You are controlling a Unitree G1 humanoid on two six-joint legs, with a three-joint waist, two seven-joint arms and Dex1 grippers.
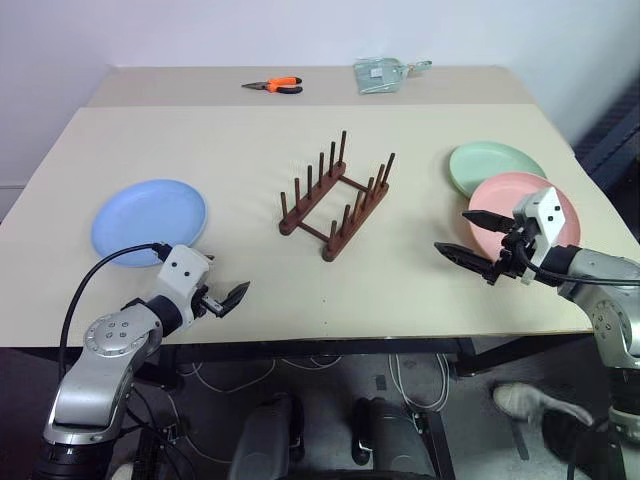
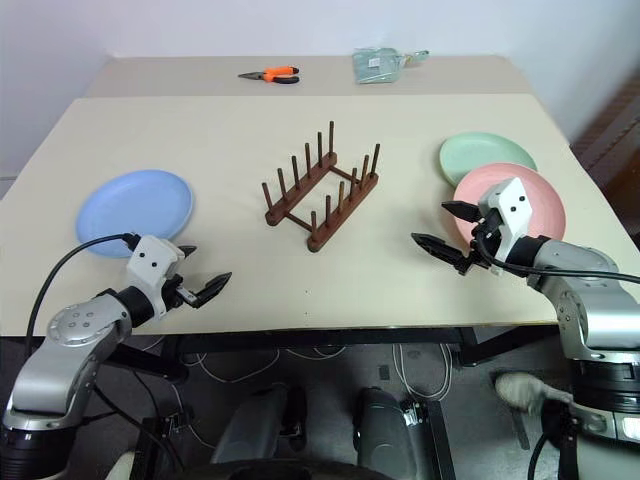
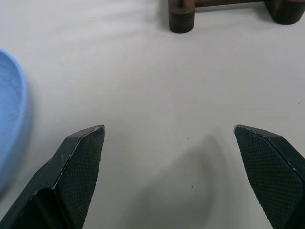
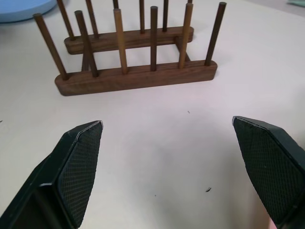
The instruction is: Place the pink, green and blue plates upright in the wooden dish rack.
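The wooden dish rack [image 1: 336,196] stands empty, blue plate [image 1: 149,219] at nine o'clock, green plate [image 1: 496,167] and pink plate [image 1: 523,213] at three, all flat on the bench [image 1: 250,140], left hand [image 1: 224,301] and right hand [image 1: 468,238] wide, holding nothing.

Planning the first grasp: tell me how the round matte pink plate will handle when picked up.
The round matte pink plate probably stays rigid. Its low rim, lying flat, may be awkward to pinch. It overlaps the mint green plate, so lifting may nudge that.
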